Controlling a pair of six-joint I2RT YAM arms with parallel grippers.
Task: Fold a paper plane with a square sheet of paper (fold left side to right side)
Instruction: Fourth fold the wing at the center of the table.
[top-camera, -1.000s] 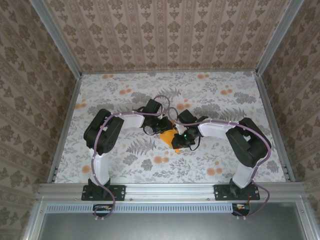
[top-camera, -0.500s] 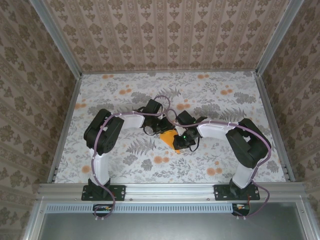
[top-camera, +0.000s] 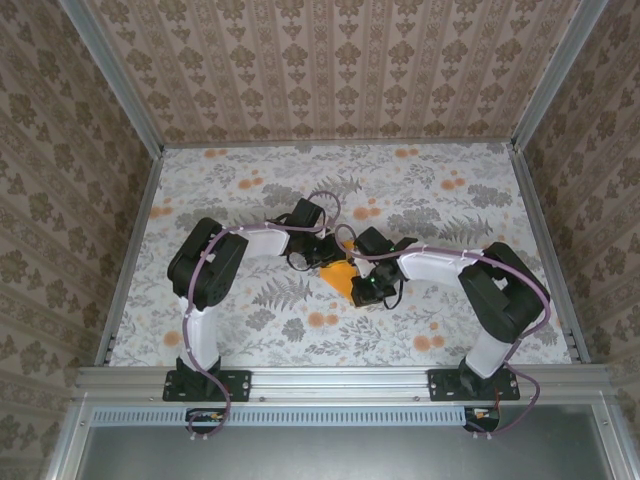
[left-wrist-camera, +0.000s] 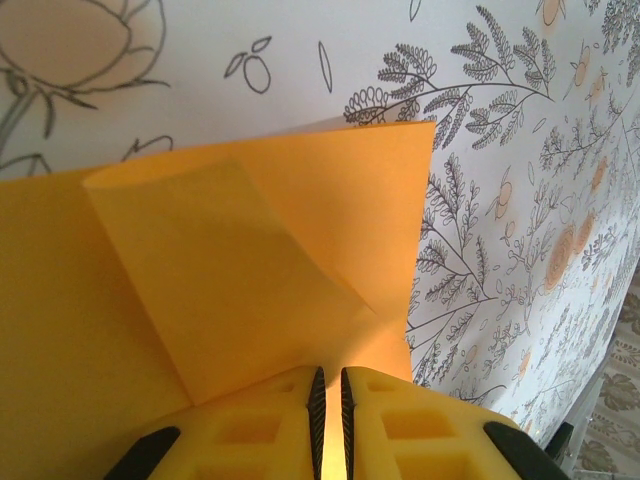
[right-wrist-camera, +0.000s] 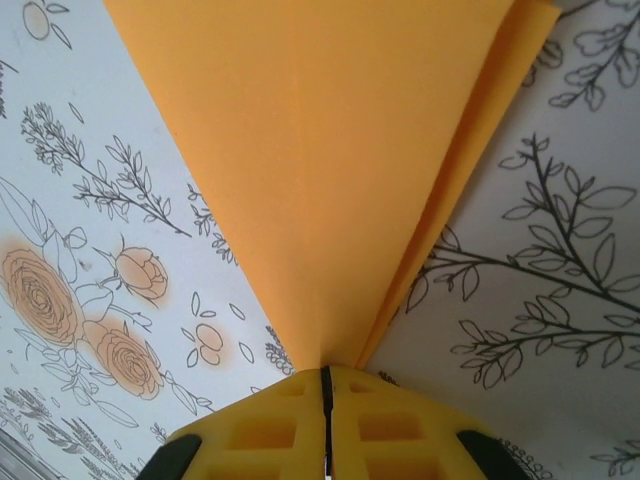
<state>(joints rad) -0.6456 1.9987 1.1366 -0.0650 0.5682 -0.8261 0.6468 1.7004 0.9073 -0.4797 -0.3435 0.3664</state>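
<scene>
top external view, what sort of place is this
Probably a purpose-built robot test cell rather than a home: patterned walls boxed in by an aluminium frame, a floral table, and a left arm and right arm bolted at its near edge, handling orange paper.

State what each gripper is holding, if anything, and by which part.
Only the right gripper holds the folded orange paper. The left gripper presses on it, beside a folded-over flap. The right gripper is shut on its narrow, tapering end.
</scene>
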